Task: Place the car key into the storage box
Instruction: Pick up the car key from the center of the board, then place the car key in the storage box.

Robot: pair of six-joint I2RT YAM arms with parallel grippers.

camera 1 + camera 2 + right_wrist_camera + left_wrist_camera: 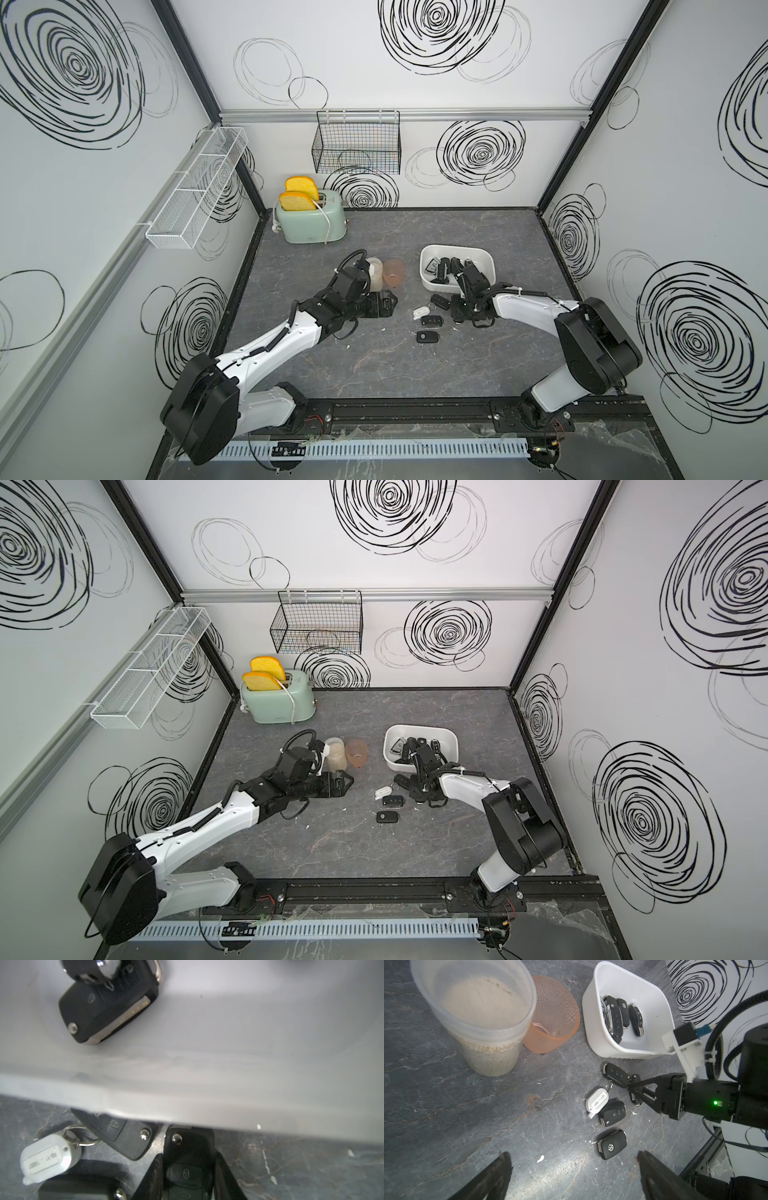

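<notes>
Wrist view shows right fingers (149, 1180) clenched on a car key (188, 1167) beside the storage box (207, 1105), grip hidden in both top views; left fingers (658, 1174) released, empty.

Mint toaster (316, 226) with bread (296, 198), black wire basket (356, 145), white mesh rack (195, 187), orange cup (552, 1016)

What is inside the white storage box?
Several black car keys lie overlapping in the storage box; anything beneath the pile is covered from view.

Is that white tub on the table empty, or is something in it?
Not empty. Several black car keys lie inside the storage box, plain in the left wrist view.
</notes>
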